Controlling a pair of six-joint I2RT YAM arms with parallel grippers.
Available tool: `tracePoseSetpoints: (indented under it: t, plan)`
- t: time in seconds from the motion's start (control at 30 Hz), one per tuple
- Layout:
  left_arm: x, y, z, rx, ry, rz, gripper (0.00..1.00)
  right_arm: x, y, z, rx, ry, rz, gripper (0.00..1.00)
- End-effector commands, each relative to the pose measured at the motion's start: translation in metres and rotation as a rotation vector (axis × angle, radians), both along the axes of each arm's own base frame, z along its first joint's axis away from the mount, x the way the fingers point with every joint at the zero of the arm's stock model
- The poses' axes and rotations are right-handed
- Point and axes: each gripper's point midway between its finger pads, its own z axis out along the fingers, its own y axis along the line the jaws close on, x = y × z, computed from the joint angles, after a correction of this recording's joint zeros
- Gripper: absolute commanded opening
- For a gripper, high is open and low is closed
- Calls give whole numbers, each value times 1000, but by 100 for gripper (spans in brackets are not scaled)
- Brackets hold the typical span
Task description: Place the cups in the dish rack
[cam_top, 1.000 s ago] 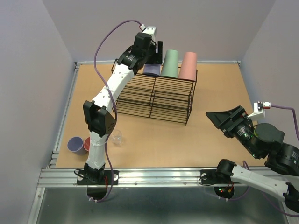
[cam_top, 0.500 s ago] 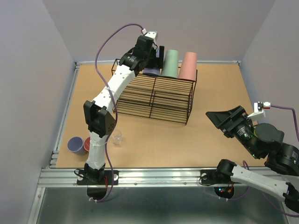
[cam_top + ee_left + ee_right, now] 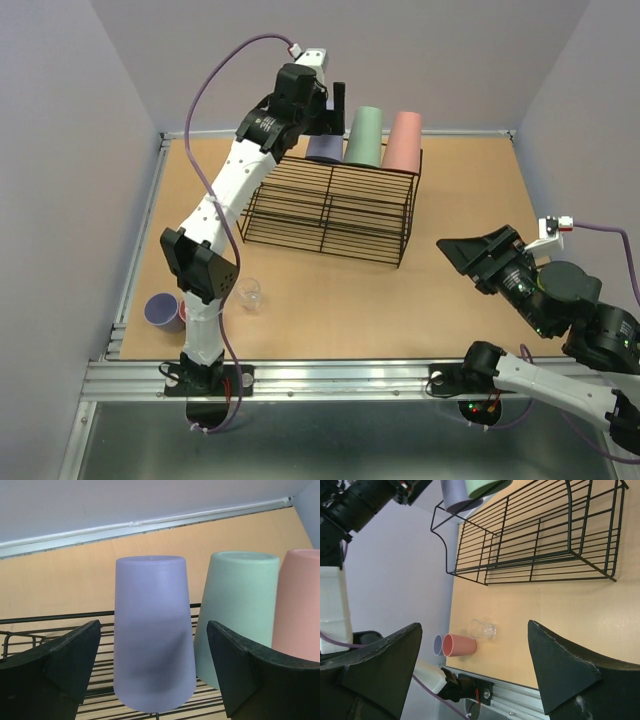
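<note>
Nearest, by the left arm's base, a loose lavender cup (image 3: 160,309), a loose salmon cup (image 3: 461,645) and the clear cup (image 3: 250,294) sat on the desk (image 3: 470,190). The right jaws hung wide open and empty. Farther back, atop the dish rack (image 3: 330,210), the racked lavender cup (image 3: 152,640), green cup (image 3: 365,137) and racked salmon cup (image 3: 405,142) stood inverted. The left jaws gaped astride the racked lavender cup, gripping nothing. That placement looked finished. Next, the left arm should lift clear without nudging it and fetch a loose cup.

No legible text, label, brand, number or sign anywhere.
</note>
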Motion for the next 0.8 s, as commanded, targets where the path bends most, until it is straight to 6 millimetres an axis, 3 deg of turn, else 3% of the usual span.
tracePoseSetpoints:
  t: [0.0, 0.03, 0.07, 0.1, 0.17, 0.2, 0.23, 0.27, 0.3, 0.33, 0.37, 0.4, 0.47, 0.5, 0.53, 0.57, 0.63, 0.67, 0.7, 0.77]
  plan:
    - [-27, 30, 92, -83, -181, 78, 99, 4, 7, -1, -45, -5, 14, 91]
    - [-31, 38, 98, -86, -194, 98, 99, 3, 10, 0, -59, -8, 30, 91]
    - [-35, 43, 87, -66, -174, 112, 99, 5, 14, 0, -99, -12, 44, 91]
    - [-52, 57, 108, -91, -211, 134, 99, 7, 18, 0, -120, -13, 55, 90]
    - [-65, 80, 112, -89, -228, 209, 99, 6, 26, 13, -135, -29, 93, 90]
    - [-71, 88, 92, -60, -192, 237, 99, 8, 31, 15, -178, -41, 116, 89]
    - [-90, 113, 107, -88, -222, 317, 99, 10, 43, 24, -198, -45, 149, 89]
    - [-98, 125, 102, -90, -208, 366, 99, 13, 53, 24, -230, -46, 175, 89]
    - [-104, 136, 82, -64, -166, 404, 99, 15, 60, 27, -275, -63, 208, 88]
    - [-121, 160, 82, -56, -158, 467, 99, 24, 80, 18, -334, -39, 245, 89]
    - [-128, 171, 73, -62, -129, 508, 99, 21, 94, 27, -337, -51, 310, 89]
    - [-141, 198, 58, -38, -88, 571, 99, 30, 116, 13, -413, -28, 360, 89]
    - [-153, 223, 49, -53, -61, 630, 99, 27, 146, 10, -427, -24, 484, 90]
    - [-160, 234, 35, -42, -33, 653, 99, 27, 159, 10, -436, -34, 529, 90]
    - [-174, 259, 37, -58, -36, 714, 99, 24, 177, 12, -412, -51, 597, 90]
    - [-181, 269, 33, -72, -24, 748, 99, 27, 195, -1, -424, -30, 639, 90]
    - [-201, 290, 18, -62, 21, 811, 99, 25, 221, 2, -393, -58, 711, 91]
    - [-208, 294, 12, -57, 38, 820, 99, 25, 242, -15, -406, -26, 769, 91]
    - [-214, 298, 0, -58, 68, 847, 99, 18, 257, -19, -416, -33, 818, 91]
    - [-232, 308, -10, -62, 92, 890, 99, 12, 285, -15, -416, -62, 870, 91]
